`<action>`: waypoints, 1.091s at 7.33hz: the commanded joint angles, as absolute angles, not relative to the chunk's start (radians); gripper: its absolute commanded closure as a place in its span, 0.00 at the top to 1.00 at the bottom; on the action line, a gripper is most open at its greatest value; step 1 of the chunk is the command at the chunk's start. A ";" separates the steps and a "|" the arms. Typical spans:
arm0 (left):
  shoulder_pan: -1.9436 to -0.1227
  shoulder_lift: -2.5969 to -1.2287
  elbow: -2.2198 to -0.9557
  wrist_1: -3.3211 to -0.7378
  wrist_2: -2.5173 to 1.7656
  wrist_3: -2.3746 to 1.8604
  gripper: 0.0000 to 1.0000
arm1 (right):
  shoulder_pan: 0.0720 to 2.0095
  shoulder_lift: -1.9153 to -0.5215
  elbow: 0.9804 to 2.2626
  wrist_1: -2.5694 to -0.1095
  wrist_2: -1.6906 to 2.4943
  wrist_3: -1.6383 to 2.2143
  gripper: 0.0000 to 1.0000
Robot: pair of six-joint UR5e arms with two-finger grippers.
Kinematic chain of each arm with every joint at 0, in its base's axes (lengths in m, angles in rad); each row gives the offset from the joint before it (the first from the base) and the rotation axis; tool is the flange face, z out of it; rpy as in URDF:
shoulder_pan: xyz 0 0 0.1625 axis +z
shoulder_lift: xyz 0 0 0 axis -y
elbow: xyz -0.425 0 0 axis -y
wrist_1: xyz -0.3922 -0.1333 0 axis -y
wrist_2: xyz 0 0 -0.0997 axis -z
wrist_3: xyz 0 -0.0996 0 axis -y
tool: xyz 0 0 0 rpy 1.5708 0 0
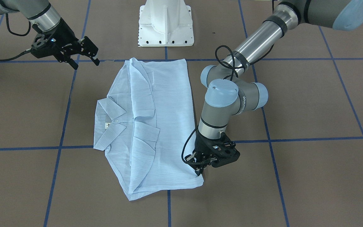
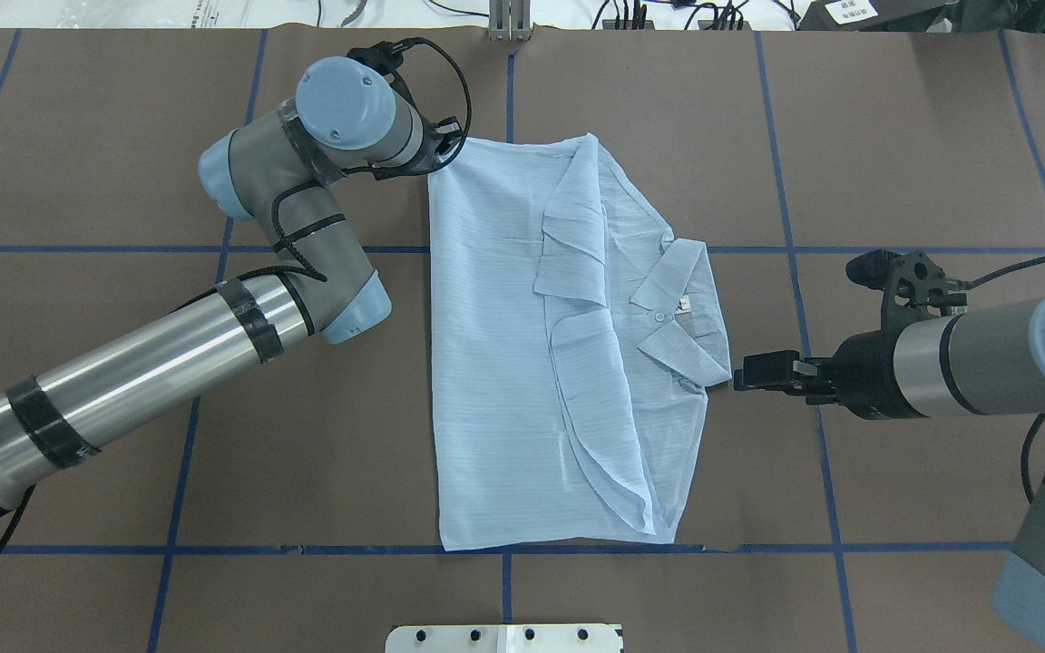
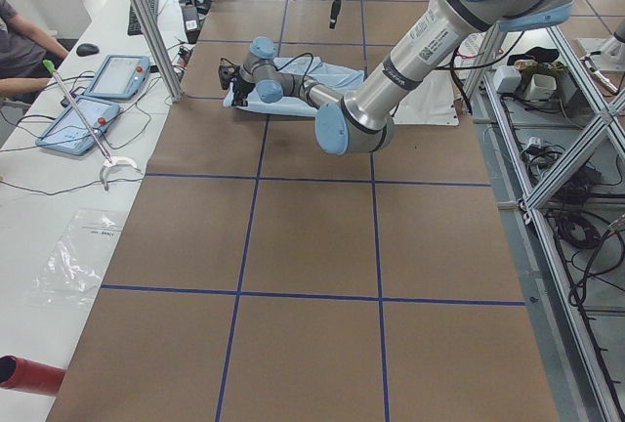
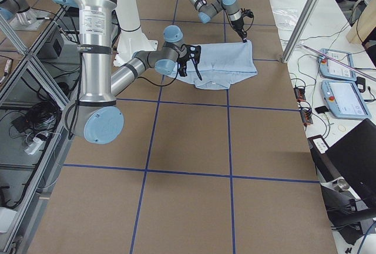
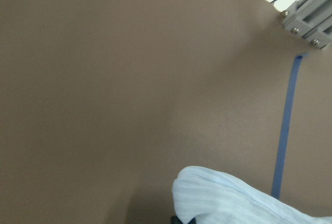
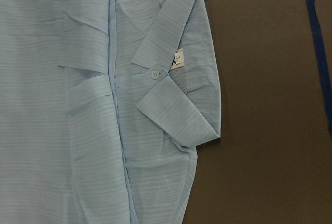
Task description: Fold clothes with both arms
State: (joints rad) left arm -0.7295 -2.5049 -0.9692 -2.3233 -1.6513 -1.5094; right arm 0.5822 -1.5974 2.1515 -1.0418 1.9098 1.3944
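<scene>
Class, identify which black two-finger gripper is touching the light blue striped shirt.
The left gripper, pinching a corner of the shirt; the right gripper hangs open, clear of the cloth.

light blue shirt (image 1: 169, 126) folded flat, left hand (image 1: 199, 171) pinching corner, right hand (image 1: 85, 63) spread nearby

I see a brown table (image 1: 320, 104) gridded with blue tape (image 1: 310, 138). On the side bench (image 3: 39, 202) lie two tablets (image 3: 117, 77) and a clear plastic bag (image 3: 78, 258)
</scene>
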 commanded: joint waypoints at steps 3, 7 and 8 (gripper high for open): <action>-0.735 -2.511 -0.908 -2.454 -1.621 -1.405 0.99 | 0.581 -1.595 2.148 -1.042 1.901 1.394 1.00; -0.833 -2.361 -1.065 -2.386 -1.829 -1.301 1.00 | 0.523 -1.468 2.059 -1.107 1.824 1.388 1.00; -0.847 -2.291 -1.150 -2.343 -1.839 -1.263 1.00 | 0.500 -1.389 2.059 -1.253 1.800 1.381 1.00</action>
State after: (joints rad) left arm -0.8261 -2.3691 -1.0559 -2.3890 -1.7978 -1.3041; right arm 0.5305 -1.4660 2.0718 -1.1311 1.8323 1.3881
